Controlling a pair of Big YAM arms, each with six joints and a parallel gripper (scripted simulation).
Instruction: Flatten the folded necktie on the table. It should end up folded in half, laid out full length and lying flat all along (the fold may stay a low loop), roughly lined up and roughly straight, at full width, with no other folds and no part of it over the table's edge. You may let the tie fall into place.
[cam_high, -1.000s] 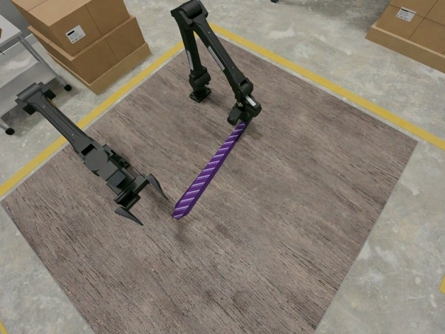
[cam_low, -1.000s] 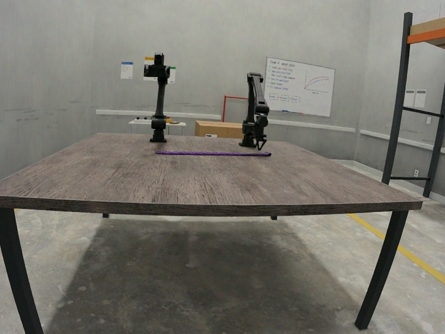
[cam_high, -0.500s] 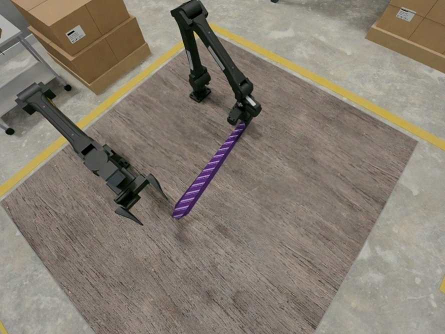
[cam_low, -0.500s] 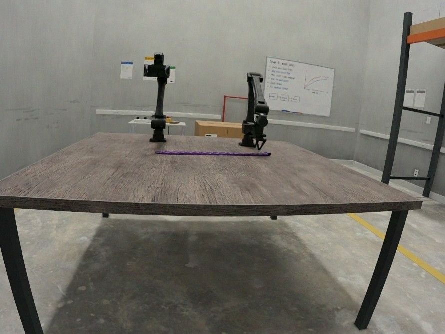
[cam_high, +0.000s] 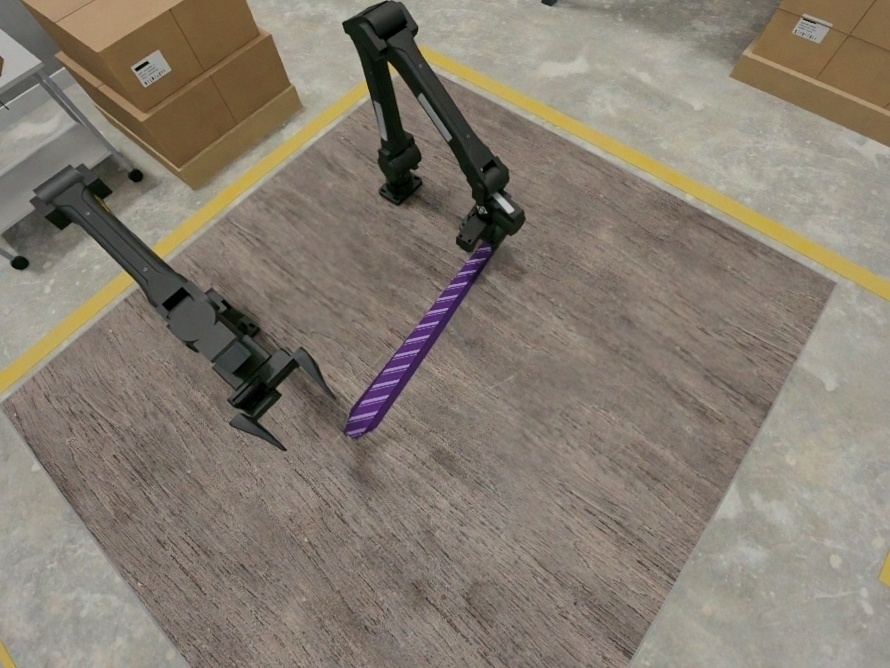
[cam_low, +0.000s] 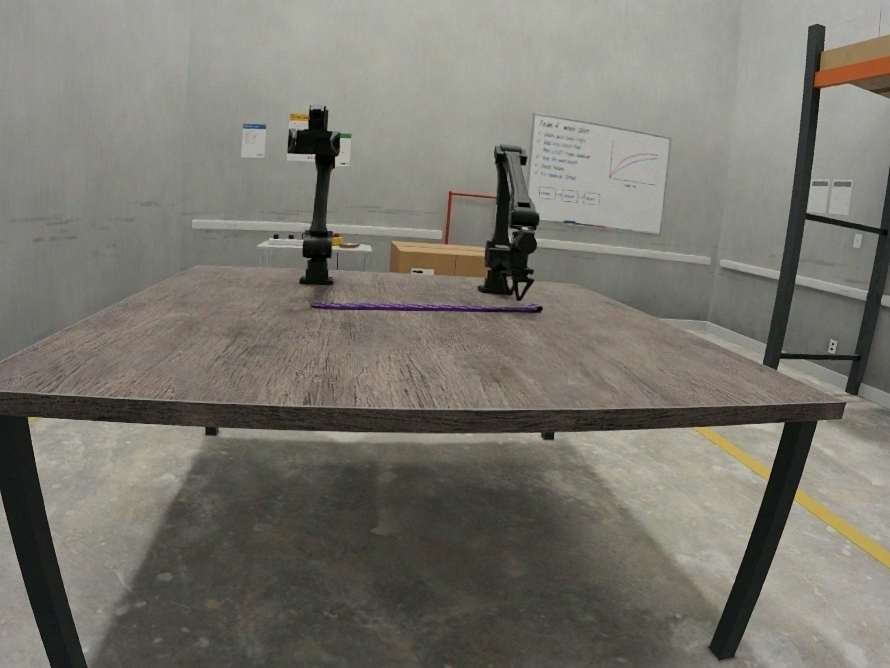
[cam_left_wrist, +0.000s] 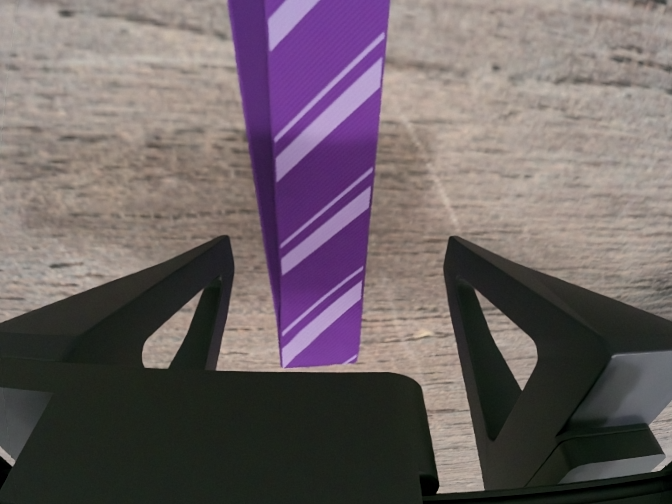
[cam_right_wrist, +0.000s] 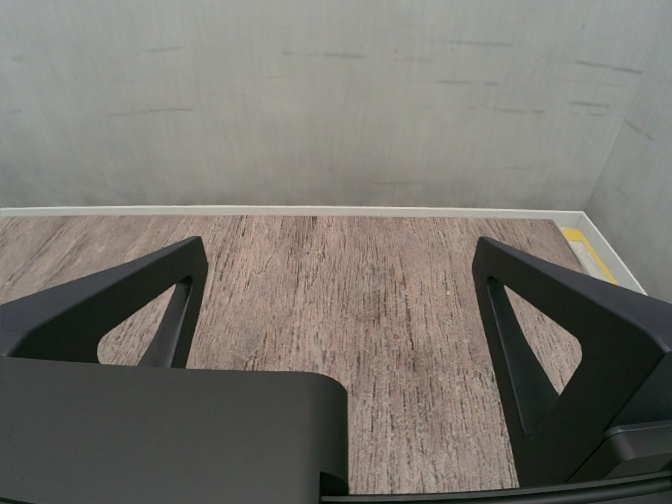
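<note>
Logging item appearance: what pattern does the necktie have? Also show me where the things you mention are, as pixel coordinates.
Light-purple diagonal stripes on purple; the necktie (cam_high: 429, 327) (cam_low: 424, 307) (cam_left_wrist: 322, 211) shows best in left wrist.

Nothing has visibly changed in 1 second.
</note>
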